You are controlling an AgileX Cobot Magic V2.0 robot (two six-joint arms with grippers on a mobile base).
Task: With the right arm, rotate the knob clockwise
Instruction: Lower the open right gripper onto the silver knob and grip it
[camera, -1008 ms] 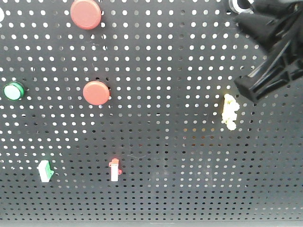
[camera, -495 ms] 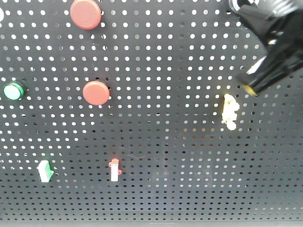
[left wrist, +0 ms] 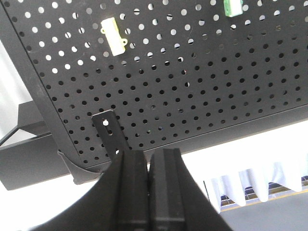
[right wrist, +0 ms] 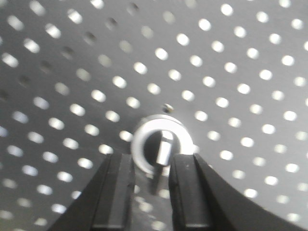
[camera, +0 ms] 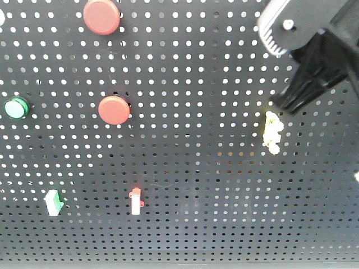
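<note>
In the right wrist view the knob (right wrist: 162, 144) is a dark stub with a shiny handle inside a silver ring, mounted on the black pegboard (right wrist: 231, 57). My right gripper (right wrist: 150, 161) is open, with its two black fingers just below the ring and the handle showing above the gap. In the front view the right arm (camera: 314, 61) fills the top right with its grey ribbed segment and round screw (camera: 288, 24), and it hides the knob. My left gripper (left wrist: 148, 156) is shut and empty, below the pegboard's lower edge.
On the pegboard (camera: 196, 140) are two red round buttons (camera: 101, 15) (camera: 114, 110), a green button (camera: 15, 107), a green-and-white switch (camera: 53, 202), a red-and-white switch (camera: 135, 202) and a yellow part (camera: 272, 133) just below the right arm. A bracket (left wrist: 111, 132) holds the board's corner.
The right arm has turned and shifted left at the top right: its grey ribbed segment with the screw has come into view and the black tip sits closer above the yellow part.
</note>
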